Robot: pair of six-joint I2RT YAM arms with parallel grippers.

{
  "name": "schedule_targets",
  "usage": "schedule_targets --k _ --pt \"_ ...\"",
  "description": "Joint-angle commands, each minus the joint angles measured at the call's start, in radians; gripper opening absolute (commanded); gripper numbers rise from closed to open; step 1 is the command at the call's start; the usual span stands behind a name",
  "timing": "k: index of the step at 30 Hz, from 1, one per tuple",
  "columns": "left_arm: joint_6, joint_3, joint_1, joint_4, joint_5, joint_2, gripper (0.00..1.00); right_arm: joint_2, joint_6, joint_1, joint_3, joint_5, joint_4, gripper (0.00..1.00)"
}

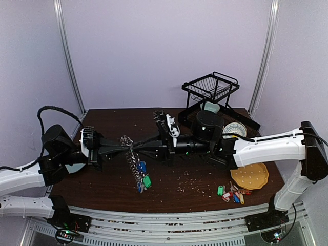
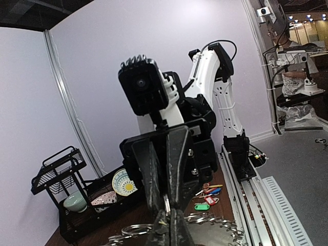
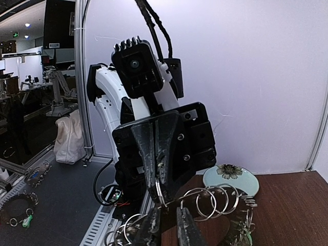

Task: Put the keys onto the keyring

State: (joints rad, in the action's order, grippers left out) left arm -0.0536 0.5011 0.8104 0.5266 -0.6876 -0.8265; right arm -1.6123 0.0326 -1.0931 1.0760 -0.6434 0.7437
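Note:
The keyring (image 1: 136, 165), a large silver ring strung with small loops, hangs above the table between my two grippers. Green-tagged (image 1: 147, 181) and blue-tagged (image 1: 142, 167) keys dangle from its low end. My left gripper (image 1: 125, 145) comes in from the left and is shut on the ring's wire (image 2: 166, 204). My right gripper (image 1: 137, 147) meets it tip to tip from the right. Its fingers (image 3: 187, 228) stand a little apart, and the wire with its loops (image 3: 220, 202) crosses just past their tips. A loose bunch of red, yellow, blue and green tagged keys (image 1: 233, 195) lies at the front right.
A black wire dish rack (image 1: 210, 87) stands at the back right above a tray holding a teal cup (image 1: 211, 107) and a patterned plate (image 1: 234, 129). A yellow plate (image 1: 249, 176) lies near the right arm, a pale flowered plate (image 3: 230, 177) under the left arm. Crumbs (image 1: 189, 182) dot the brown table (image 1: 113, 184).

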Motion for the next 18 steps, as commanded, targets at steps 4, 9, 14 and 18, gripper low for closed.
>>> schedule_targets --k 4,9,14,18 --pt "-0.003 0.017 -0.004 0.069 -0.024 -0.005 0.00 -0.025 -0.017 0.002 0.043 -0.036 -0.002 0.12" --pt "-0.006 0.020 -0.003 0.063 -0.035 -0.006 0.00 -0.024 -0.024 0.002 0.051 -0.038 -0.006 0.11" --pt "-0.010 0.019 -0.003 0.058 -0.028 0.002 0.00 -0.021 -0.038 0.002 0.068 -0.045 -0.043 0.00" --pt "-0.023 0.023 -0.003 0.029 -0.013 0.003 0.00 0.024 -0.158 0.005 0.096 0.008 -0.214 0.00"
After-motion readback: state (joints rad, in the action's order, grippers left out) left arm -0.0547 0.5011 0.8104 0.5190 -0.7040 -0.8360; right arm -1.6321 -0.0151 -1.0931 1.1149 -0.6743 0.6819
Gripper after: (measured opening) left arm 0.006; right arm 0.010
